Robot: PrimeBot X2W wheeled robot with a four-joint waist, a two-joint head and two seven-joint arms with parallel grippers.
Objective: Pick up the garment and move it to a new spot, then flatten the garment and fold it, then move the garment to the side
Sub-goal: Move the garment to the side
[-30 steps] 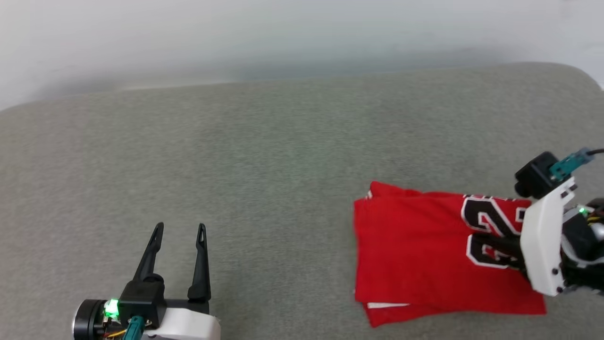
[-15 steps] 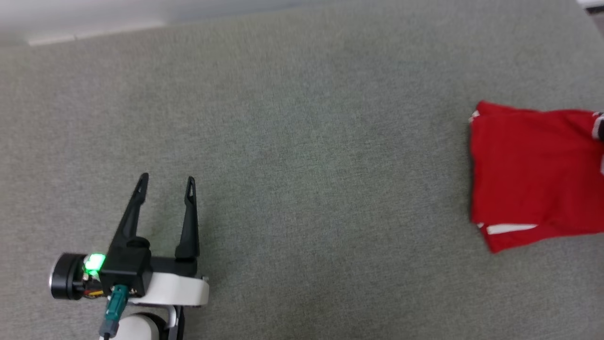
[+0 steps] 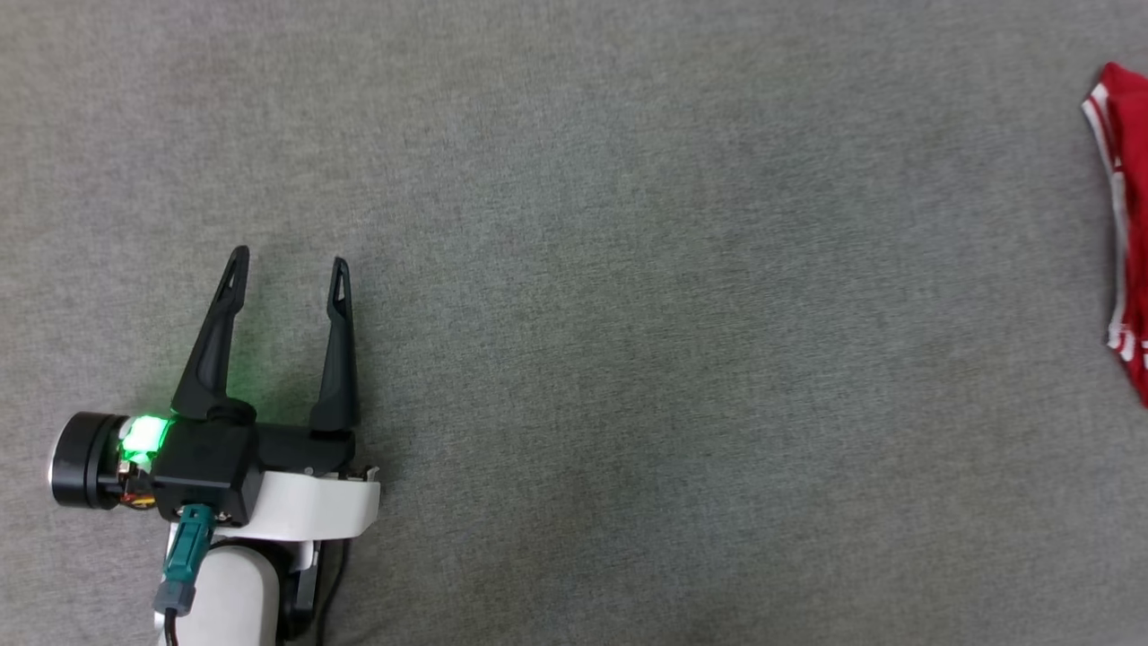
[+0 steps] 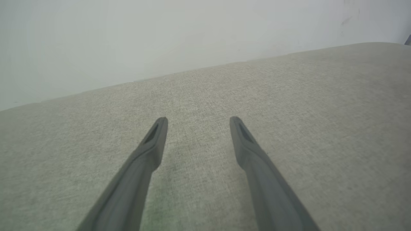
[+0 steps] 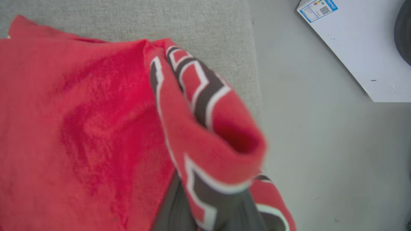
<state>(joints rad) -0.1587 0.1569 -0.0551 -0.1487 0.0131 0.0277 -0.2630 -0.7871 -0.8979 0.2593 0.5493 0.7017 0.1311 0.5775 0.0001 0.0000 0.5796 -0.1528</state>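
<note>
The garment (image 3: 1126,161), a red shirt with white striped trim, shows as a sliver at the right edge of the head view. In the right wrist view the garment (image 5: 80,122) lies on the grey surface near its edge. A fold with black-and-white numerals is lifted and bunched over my right gripper (image 5: 208,192), which is shut on it. Its dark fingers (image 5: 171,208) are mostly hidden under the cloth. Far to the left, my left gripper (image 3: 289,260) hovers open over bare fabric, nothing between its fingers (image 4: 147,154).
The grey upholstered surface (image 3: 628,314) stretches between the two grippers. In the right wrist view its edge drops to a pale floor (image 5: 321,144), where a white board with a label (image 5: 353,41) lies. A pale wall (image 4: 160,38) stands behind the surface.
The head camera has swung left and down, so the garment has slid to the view's right edge and the right arm has left that view. The left gripper stays open.
</note>
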